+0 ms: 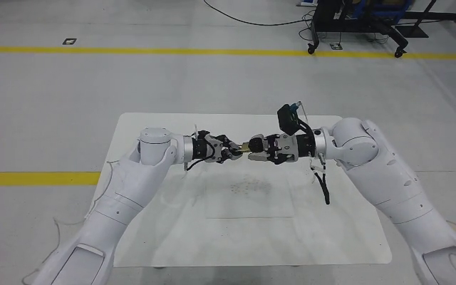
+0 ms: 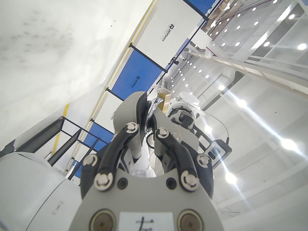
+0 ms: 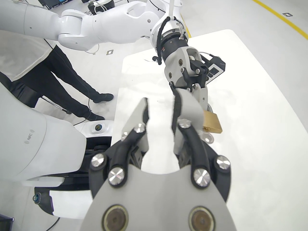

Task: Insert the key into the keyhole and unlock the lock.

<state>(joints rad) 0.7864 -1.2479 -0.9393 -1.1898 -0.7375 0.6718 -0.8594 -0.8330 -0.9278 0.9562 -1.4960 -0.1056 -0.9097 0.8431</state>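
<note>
Top view: over white table [image 1: 178, 235], left claw [image 1: 236, 150] grips lock [image 1: 245, 147]; right claw [image 1: 255, 152] hangs released.

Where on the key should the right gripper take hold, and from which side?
Grip the key by its flat round head, which juts from the lock at its base. The left gripper is shut on the shackle at the other end, so come from the base end, facing that gripper, with the open right gripper closing on the head's two flat faces; that likely suits turning.
</note>
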